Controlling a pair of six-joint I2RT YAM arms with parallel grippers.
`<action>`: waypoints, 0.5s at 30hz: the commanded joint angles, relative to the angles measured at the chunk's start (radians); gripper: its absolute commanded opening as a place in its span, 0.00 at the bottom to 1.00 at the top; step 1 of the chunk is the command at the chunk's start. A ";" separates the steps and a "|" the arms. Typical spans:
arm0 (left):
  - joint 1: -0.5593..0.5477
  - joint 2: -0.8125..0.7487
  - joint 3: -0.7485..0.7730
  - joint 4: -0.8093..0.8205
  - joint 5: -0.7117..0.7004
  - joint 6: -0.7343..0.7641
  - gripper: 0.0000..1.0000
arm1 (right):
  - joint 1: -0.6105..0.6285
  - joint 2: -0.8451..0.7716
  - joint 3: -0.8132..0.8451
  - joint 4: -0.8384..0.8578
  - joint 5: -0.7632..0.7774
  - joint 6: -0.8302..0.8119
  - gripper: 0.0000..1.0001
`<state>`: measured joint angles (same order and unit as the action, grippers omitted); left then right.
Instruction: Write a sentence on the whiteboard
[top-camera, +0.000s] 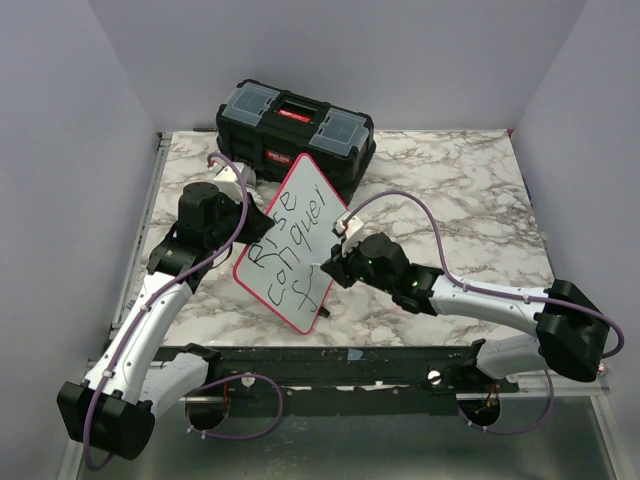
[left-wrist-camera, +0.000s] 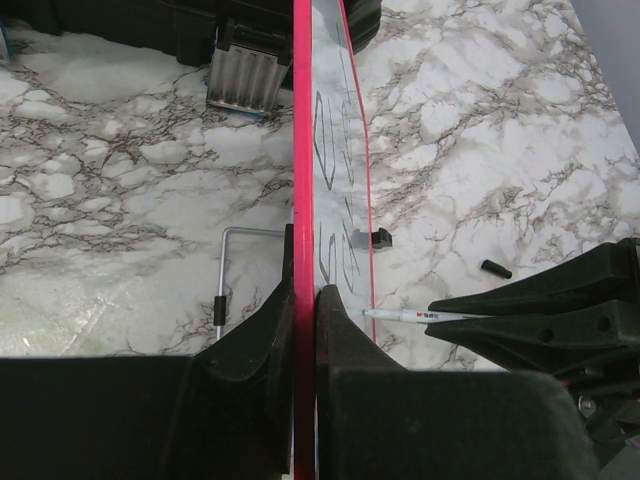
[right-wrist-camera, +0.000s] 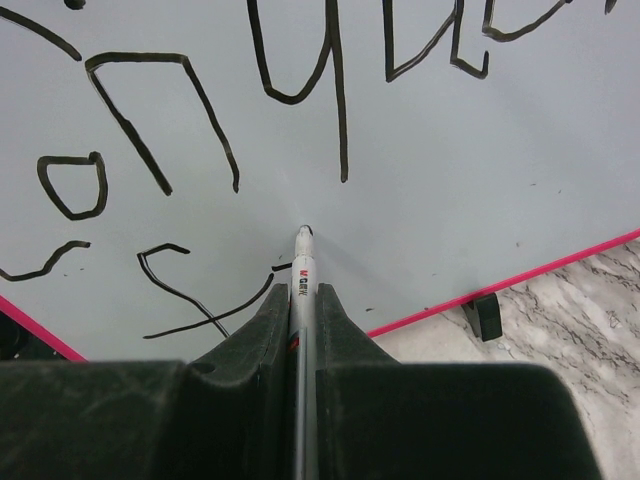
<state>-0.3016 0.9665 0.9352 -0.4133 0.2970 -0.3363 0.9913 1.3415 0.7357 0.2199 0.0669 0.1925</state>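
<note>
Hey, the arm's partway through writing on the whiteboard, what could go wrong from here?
1. The left gripper pinches the whiteboard by one edge only, so a push from the marker might tilt or slip it.
2. The marker tip, in the right gripper, sits close to the whiteboard's lower edge; the sentence may run out of room.

Small rectangular whiteboard (top-camera: 293, 250), glossy white face, thin pink-red rim, rounded corners. Raised on edge and tilted, near the centre of the marble-patterned worktop (top-camera: 460, 200). Written face turned toward 4 o'clock. Left wrist view shows it edge-on. Black hand-drawn marker sentence (top-camera: 296, 235) on the face: three lines running toward 1 o'clock, reading "Rise", "conquer", then a lone "f".
</note>
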 joint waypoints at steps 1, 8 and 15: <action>-0.014 0.007 -0.013 -0.082 -0.035 0.105 0.00 | -0.001 0.015 0.017 -0.005 -0.088 -0.020 0.01; -0.014 0.008 -0.012 -0.082 -0.036 0.106 0.00 | -0.001 0.005 -0.002 -0.008 -0.147 -0.026 0.01; -0.014 0.008 -0.011 -0.082 -0.038 0.106 0.00 | -0.002 0.000 -0.033 -0.016 -0.148 -0.017 0.01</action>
<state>-0.3016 0.9665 0.9352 -0.4145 0.2939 -0.3363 0.9859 1.3388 0.7326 0.2169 -0.0185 0.1711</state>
